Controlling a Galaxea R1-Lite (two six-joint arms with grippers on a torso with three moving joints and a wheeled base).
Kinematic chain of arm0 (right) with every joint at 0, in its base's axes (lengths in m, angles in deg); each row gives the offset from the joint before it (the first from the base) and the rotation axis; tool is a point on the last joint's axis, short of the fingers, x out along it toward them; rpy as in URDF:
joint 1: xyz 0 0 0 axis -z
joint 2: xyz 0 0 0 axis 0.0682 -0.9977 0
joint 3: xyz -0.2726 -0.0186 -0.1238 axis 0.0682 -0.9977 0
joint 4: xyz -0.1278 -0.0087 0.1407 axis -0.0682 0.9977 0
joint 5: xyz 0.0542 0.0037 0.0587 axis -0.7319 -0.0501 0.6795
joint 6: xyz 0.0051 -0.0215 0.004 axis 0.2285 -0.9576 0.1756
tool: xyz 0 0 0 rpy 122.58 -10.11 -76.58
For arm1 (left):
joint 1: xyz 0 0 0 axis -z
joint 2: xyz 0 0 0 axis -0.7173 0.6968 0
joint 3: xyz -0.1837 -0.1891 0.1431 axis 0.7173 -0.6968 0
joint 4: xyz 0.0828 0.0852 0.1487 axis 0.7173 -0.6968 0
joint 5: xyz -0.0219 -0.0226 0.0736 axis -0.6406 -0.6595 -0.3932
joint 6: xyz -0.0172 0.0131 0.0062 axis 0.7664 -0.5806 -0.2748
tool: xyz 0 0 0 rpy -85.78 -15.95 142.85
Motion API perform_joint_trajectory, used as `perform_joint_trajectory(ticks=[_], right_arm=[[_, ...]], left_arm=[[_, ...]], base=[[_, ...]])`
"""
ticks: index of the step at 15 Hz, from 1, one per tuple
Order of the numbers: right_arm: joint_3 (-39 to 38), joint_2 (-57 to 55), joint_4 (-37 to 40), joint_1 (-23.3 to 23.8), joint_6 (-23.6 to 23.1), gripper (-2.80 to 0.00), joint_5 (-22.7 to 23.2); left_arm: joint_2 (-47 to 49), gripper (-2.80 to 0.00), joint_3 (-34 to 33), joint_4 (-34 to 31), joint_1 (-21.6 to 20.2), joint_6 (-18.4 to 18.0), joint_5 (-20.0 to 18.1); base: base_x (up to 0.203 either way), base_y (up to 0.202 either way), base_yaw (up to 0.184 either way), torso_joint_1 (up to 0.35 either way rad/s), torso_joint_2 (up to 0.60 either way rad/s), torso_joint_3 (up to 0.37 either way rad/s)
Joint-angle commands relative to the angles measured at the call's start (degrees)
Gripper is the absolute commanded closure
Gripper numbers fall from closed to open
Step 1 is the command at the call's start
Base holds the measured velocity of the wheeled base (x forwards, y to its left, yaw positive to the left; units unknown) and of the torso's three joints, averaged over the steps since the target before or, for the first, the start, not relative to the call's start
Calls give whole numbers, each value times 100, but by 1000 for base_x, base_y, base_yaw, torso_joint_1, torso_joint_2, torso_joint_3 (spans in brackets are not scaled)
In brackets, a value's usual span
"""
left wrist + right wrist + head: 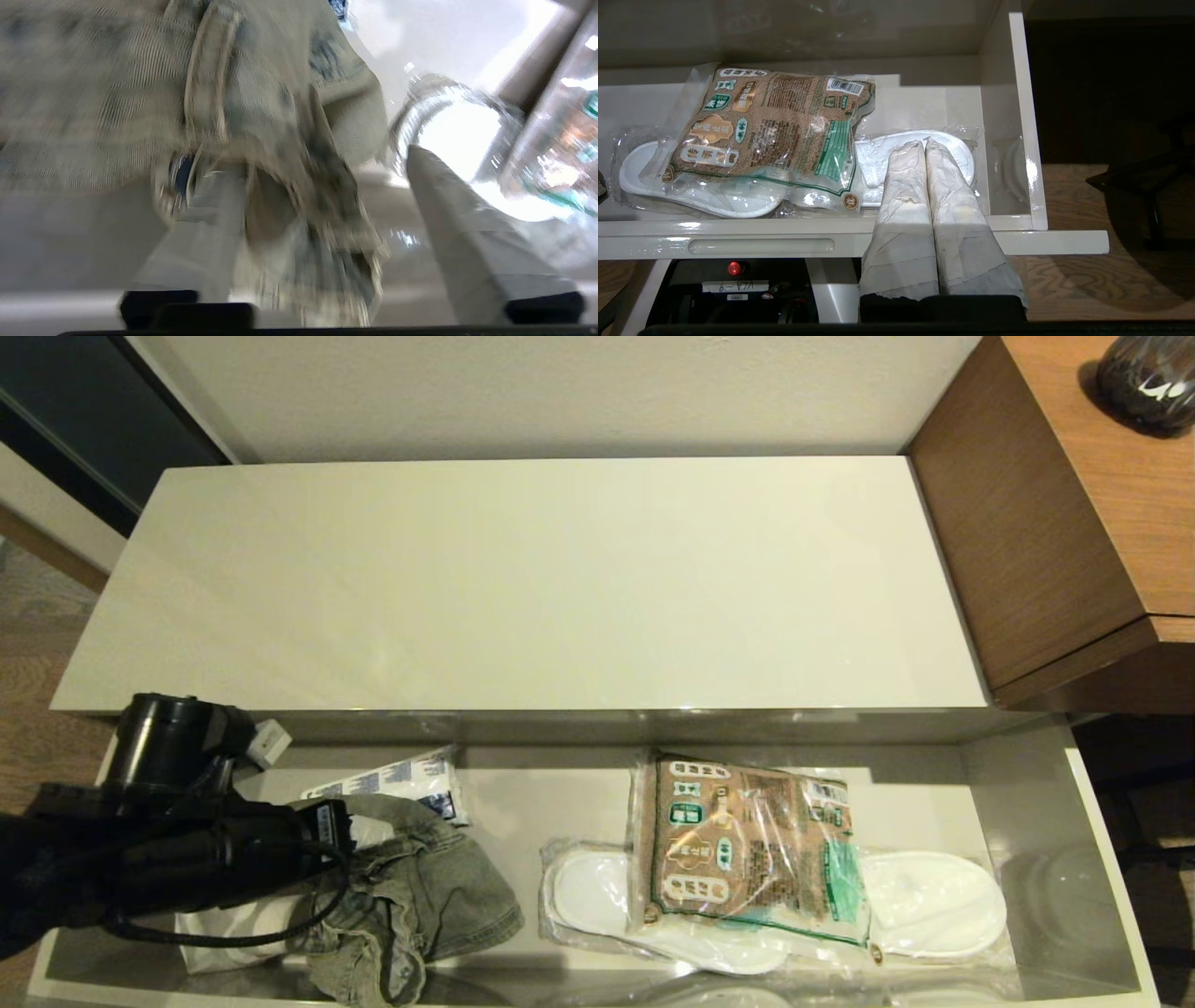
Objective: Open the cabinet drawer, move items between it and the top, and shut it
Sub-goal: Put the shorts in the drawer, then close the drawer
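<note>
My left hand (322, 186) is spread wide around the denim garment (420, 896) at the drawer's (1102, 859) left end; it's soft, floppy, light; I'd pinch a bunched seam.

left arm (177, 840): black housing, with a round black cylinder at the wrist and a small pale block beside it
cable (233, 933): thin, black, looping under the left arm
left gripper (322, 186): two long, tapering pale grey fingers (467, 242) on black mounts
right gripper (925, 143): two fingers wrapped in creased, smudged white tape, greyer near their black base
</note>
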Motion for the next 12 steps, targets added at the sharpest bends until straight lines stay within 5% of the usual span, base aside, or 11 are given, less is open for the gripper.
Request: perform_joint_trajectory(ticks=[1,10,11,12], right_arm=[[-9,-9,1,-4,0,0,0],[-9,-9,1,3,0,0,0],[-9,-9,1,4,0,0,0],[-9,-9,1,4,0,0,0]], left_arm=[[-939,-280,106,-655,44,-12,-31],[-3880,-280,622,-4170,412,-236,-50],[-4114,0,708,-4574,391,-253,-34],[-4160,0,754,-4691,377,-266,-23]], base=[[0,0,0,0,0,0],[0,0,0,0,0,0],[0,0,0,0,0,0],[0,0,0,0,0,0]])
